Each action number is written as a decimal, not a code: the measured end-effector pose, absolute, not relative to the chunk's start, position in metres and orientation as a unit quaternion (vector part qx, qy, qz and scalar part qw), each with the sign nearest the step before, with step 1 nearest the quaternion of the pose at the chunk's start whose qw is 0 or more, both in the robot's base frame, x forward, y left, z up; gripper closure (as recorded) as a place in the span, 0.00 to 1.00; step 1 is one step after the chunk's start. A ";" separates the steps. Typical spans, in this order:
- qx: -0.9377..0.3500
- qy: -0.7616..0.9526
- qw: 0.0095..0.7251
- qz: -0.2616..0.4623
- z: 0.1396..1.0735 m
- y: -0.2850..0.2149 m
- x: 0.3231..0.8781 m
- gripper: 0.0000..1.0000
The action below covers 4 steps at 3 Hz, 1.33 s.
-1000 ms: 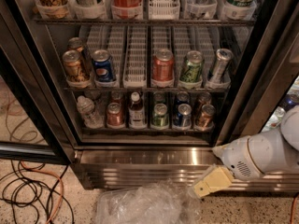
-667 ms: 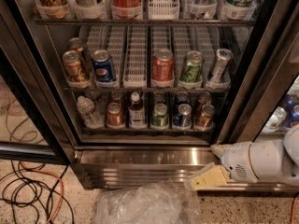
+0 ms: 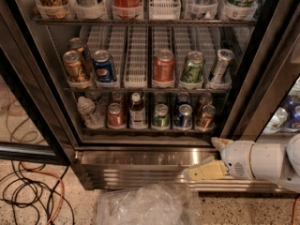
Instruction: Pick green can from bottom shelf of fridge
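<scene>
The fridge [image 3: 56, 102] stands open, with its ribbed steel base [image 3: 136, 165] at the bottom. The green can [image 3: 161, 116], dark green with a silver lid, stands in the front row of the bottom shelf [image 3: 145, 131], between a small bottle [image 3: 137, 110] and a blue can [image 3: 183, 116]. My gripper [image 3: 200, 157] is low at the right, in front of the steel base, below and to the right of the green can. Its cream fingers [image 3: 206, 172] are spread apart and hold nothing.
A brighter green can [image 3: 192, 68], a red can [image 3: 164, 65] and a blue can [image 3: 104, 67] stand on the rack above. A crumpled clear plastic bag [image 3: 145, 205] lies on the floor in front. Cables [image 3: 28, 191] lie at the left. The dark door frame [image 3: 262, 78] stands at the right.
My gripper has stayed at about the same height and moved slightly left, closer to the fridge base. The cans have not moved.
</scene>
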<state>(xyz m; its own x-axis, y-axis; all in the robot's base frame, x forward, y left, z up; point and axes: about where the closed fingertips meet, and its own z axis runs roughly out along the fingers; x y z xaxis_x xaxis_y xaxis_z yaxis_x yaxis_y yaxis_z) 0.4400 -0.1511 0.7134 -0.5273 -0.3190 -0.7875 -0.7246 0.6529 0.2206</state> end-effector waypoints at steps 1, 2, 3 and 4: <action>-0.325 0.839 0.359 0.249 0.691 -0.146 0.429 0.00; -0.334 0.832 0.391 0.208 0.672 -0.139 0.434 0.00; -0.331 0.829 0.415 0.176 0.678 -0.143 0.452 0.00; -0.330 0.829 0.415 0.176 0.678 -0.143 0.452 0.09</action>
<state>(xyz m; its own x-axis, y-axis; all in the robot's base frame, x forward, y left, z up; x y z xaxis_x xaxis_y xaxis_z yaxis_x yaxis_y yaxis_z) 0.4524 -0.1430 0.6778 -0.4368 -0.4018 -0.8048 -0.6942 0.7195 0.0176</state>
